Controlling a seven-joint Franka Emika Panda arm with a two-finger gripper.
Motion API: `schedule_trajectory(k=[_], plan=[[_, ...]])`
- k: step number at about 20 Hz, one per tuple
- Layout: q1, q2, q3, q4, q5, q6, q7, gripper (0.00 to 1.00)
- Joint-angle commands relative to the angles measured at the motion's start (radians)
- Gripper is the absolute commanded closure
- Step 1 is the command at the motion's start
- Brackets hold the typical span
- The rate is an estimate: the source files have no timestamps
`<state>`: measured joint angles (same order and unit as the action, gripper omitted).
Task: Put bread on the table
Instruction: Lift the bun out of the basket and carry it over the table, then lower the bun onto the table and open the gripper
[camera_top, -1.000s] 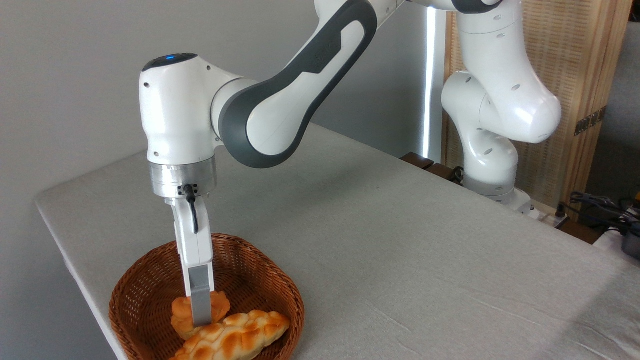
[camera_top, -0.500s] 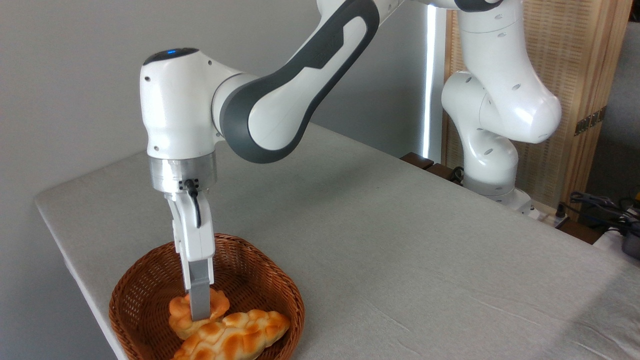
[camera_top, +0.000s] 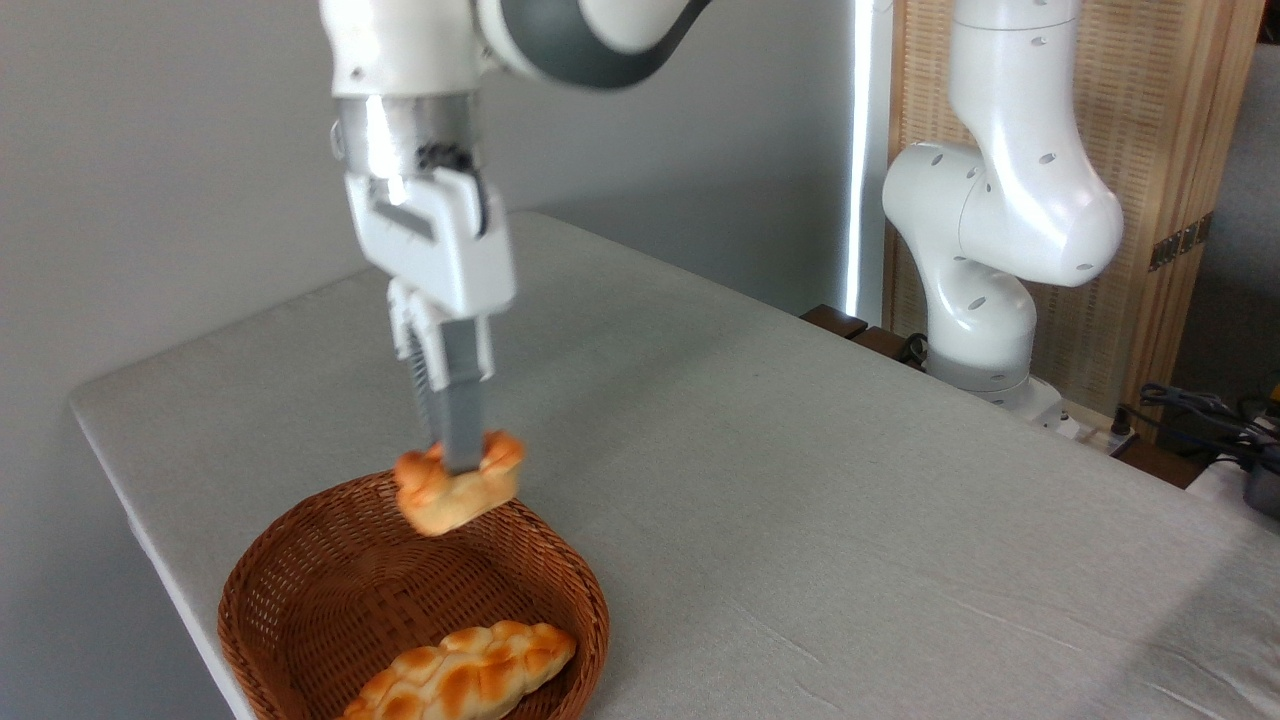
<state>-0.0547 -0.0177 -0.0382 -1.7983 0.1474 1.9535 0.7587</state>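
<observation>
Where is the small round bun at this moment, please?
The bun hangs in the gripper, lower left of the camera view, lifted clear above the far rim of the wicker basket, where the braided loaf lies.

a: where's the arm?

b: its white base column stands at the right of the frame, and the links go up out of the top edge. the wrist comes back in at the upper left, with a silver flange under a white and grey joint.

a: and the tool (camera_top: 452, 462)?

b: it hangs straight down from the wrist, left of centre, slightly blurred. the grey fingers (camera_top: 461, 425) point down and are closed in on the bread (camera_top: 456, 484), pinching it from above, lifted clear in the air.
</observation>
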Motion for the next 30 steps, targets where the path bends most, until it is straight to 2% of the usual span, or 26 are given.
schedule_trajectory(k=[1, 2, 4, 5, 6, 7, 9, 26, 30], plan=[[-0.048, -0.093, 0.064, -0.056, -0.02, -0.237, 0.02, 0.84], [-0.071, -0.109, 0.087, -0.088, -0.02, -0.248, 0.03, 0.73], [-0.118, -0.131, 0.109, -0.157, -0.02, -0.251, 0.03, 0.65], [-0.132, -0.131, 0.109, -0.183, -0.019, -0.255, 0.03, 0.56], [-0.14, -0.131, 0.109, -0.203, -0.019, -0.254, 0.028, 0.54], [-0.151, -0.128, 0.109, -0.216, -0.017, -0.252, 0.028, 0.47], [-0.157, -0.119, 0.106, -0.233, -0.017, -0.243, 0.028, 0.0], [-0.16, -0.102, 0.058, -0.24, -0.011, -0.197, 0.019, 0.0], [-0.157, -0.102, 0.064, -0.172, -0.009, -0.196, 0.014, 0.0]])
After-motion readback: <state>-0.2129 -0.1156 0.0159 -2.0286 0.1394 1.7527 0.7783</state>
